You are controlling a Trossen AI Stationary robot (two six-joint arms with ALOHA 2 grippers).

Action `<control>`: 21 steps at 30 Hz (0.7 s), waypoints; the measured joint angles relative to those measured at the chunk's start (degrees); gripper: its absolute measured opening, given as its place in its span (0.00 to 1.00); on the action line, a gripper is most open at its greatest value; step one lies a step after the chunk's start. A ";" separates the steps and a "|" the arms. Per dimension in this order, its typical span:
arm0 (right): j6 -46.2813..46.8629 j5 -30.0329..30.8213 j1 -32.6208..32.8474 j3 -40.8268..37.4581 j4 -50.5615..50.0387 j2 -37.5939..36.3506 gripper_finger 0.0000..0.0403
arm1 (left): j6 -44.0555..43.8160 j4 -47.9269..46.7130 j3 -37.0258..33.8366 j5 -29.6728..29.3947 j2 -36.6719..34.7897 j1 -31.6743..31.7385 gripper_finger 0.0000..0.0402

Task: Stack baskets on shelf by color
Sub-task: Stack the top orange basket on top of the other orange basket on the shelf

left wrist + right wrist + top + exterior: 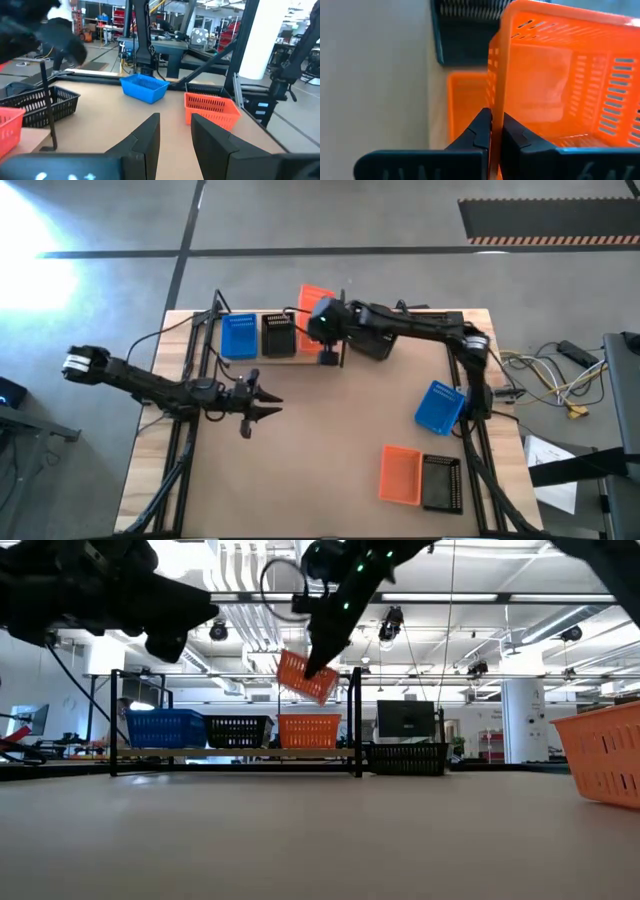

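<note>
So my right gripper (495, 131) is pinching the wall of an orange basket (305, 676), fingers pressed tight on the thin plastic rim. The basket hangs tilted in the air above the shelf (235, 753), right over the orange basket already sitting there (309, 730). From above you only see a corner of the held one (316, 297) poking out past my arm at the far side of the table.

On the shelf itself, left to right: a blue basket (238, 336), a black basket (278, 335), then the orange one on the right end. Looking past my fingers, the resting orange one (465, 102) sits below the one I'm holding, and they're apart, not nested.

My left gripper (262, 406) hovers over the left-middle of the table (320, 450), fingers (145, 142) partly spread and holding nothing.

Other baskets on the table: a second blue basket (439, 406) tilted by the right edge, a third orange basket (400, 474) at the near right, and a second black basket (442, 483) just beside it on its right.
</note>
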 joint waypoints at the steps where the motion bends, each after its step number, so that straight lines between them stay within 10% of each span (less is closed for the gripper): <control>1: -0.09 -0.21 -0.72 1.77 -1.49 1.57 0.02 | -0.13 -0.31 -0.32 -0.03 -0.60 0.00 0.23; 21: 2.98 -4.06 -2.24 18.66 -21.41 13.69 0.02 | -1.64 1.22 -1.80 -3.10 1.37 0.00 0.23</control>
